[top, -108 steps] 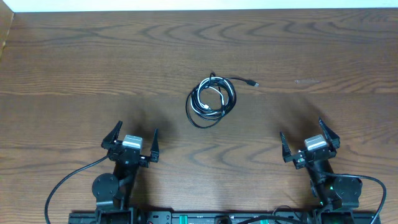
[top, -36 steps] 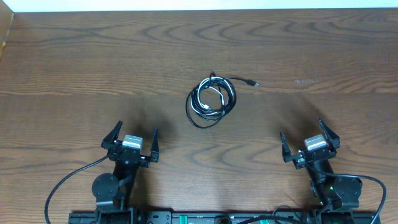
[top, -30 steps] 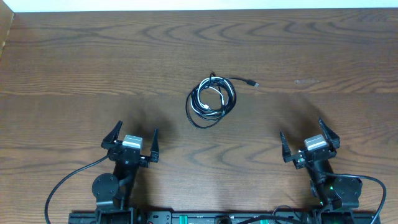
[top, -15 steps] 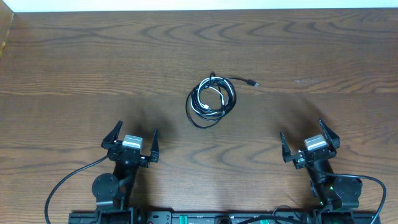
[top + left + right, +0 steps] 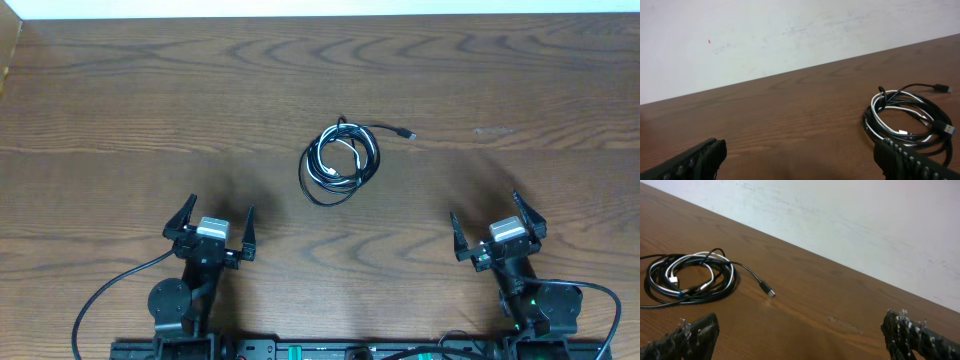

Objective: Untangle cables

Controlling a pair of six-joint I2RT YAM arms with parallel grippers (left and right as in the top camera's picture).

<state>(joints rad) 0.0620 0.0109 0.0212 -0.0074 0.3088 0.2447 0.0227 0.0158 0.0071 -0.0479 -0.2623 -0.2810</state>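
Note:
The cables (image 5: 341, 160) lie coiled together in one small bundle near the middle of the wooden table: black cords wound round a shorter white one, with one black plug end (image 5: 405, 133) trailing to the right. The bundle also shows at the right of the left wrist view as cables (image 5: 905, 122) and at the left of the right wrist view as cables (image 5: 687, 277). My left gripper (image 5: 213, 226) stands open at the near left, well short of the coil. My right gripper (image 5: 497, 227) stands open at the near right, nothing between its fingers.
The table's far edge (image 5: 320, 17) meets a white wall. Thick black wires (image 5: 110, 290) run from the arm bases along the near edge. A faint pale scuff (image 5: 492, 131) marks the wood right of the plug.

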